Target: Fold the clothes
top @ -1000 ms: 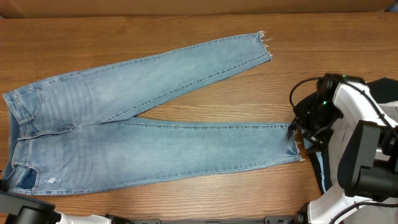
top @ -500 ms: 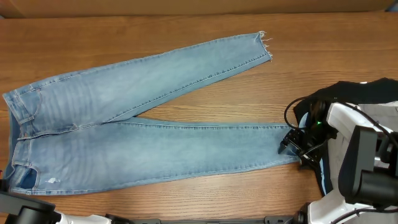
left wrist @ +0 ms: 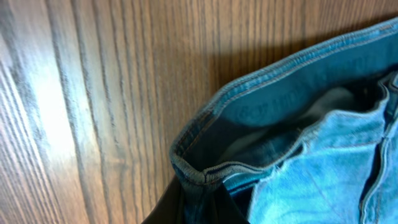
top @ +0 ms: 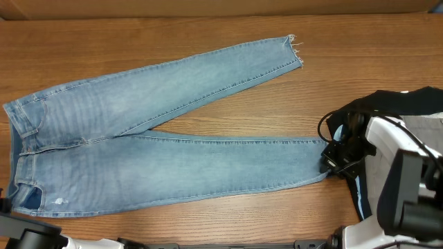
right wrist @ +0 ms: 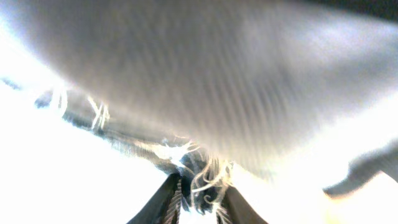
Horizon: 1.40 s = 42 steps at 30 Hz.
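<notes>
Light-blue jeans (top: 173,159) lie flat on the wooden table (top: 242,214), waist at the left and both legs running right. The upper leg angles up to its frayed hem (top: 294,52). My right gripper (top: 329,160) sits at the end of the lower leg. In the right wrist view it (right wrist: 202,202) is closing on that leg's frayed hem (right wrist: 199,163), with loose threads between the fingers. My left gripper (left wrist: 208,208) is shut on a pinched fold of the waistband (left wrist: 205,173) at the jeans' near-left corner. It barely shows in the overhead view.
The right arm's white and black body (top: 408,173) fills the table's right side, with dark cables (top: 346,114) looping above the gripper. A pale strip (top: 208,7) runs along the table's far edge. The left arm's base (top: 34,238) shows at the bottom left.
My right gripper moved left and down onto the lower leg's hem and partly closed on it. The jeans and the left gripper have stayed where they were.
</notes>
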### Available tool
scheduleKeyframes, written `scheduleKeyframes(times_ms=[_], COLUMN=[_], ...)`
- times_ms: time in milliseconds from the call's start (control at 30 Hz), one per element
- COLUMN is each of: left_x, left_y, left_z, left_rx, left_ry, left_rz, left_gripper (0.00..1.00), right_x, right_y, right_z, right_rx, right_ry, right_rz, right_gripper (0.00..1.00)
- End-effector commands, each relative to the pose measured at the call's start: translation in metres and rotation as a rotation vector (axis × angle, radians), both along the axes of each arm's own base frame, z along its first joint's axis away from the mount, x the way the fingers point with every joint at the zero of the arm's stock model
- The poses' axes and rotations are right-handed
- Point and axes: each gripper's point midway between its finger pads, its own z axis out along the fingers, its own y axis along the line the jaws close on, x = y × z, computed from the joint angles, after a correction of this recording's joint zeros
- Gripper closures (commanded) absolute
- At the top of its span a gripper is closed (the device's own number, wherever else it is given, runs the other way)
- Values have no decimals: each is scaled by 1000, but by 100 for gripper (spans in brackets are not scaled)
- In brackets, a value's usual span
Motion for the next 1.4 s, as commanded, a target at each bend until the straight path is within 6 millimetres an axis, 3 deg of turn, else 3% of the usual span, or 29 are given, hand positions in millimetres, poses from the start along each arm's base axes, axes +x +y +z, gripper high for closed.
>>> scheduleKeyframes(times_ms=[0, 167, 300, 333, 367, 400, 733, 867, 1100, 1367], left_x=[12, 13, 15, 15, 15, 15, 15, 18, 19, 19], left_y=[1, 0, -1, -1, -1, -1, 0, 0, -1, -1], left_z=[17, 21, 21, 21, 21, 21, 22, 23, 23, 23], left_rx=[11, 16, 12, 12, 12, 12, 16, 14, 13, 13], left_ry=[-81, -89, -100, -100, -100, -100, -103, -121, -125, -123], left_rz=[-9, -11, -13, -12, -12, -12, -12, -16, -16, -16], left_gripper=[96, 96, 96, 96, 96, 96, 95, 95, 94, 91], right_x=[24, 42, 46, 45, 43, 39, -19, -27, -19, -8], right_y=[-11, -15, -16, -15, -15, -14, -5, -4, -6, -1], right_z=[36, 84, 94, 92, 90, 86, 13, -10, -25, -27], right_rx=[-66, -94, -102, -100, -98, -94, -71, -43, -37, 0], right_ry=[-138, -272, -314, -305, -292, -275, -108, -123, -195, -255], right_rz=[7, 12, 13, 12, 13, 13, -89, -148, -181, -174], right_gripper=[80, 81, 88, 81, 68, 64, 53, 53, 55, 72])
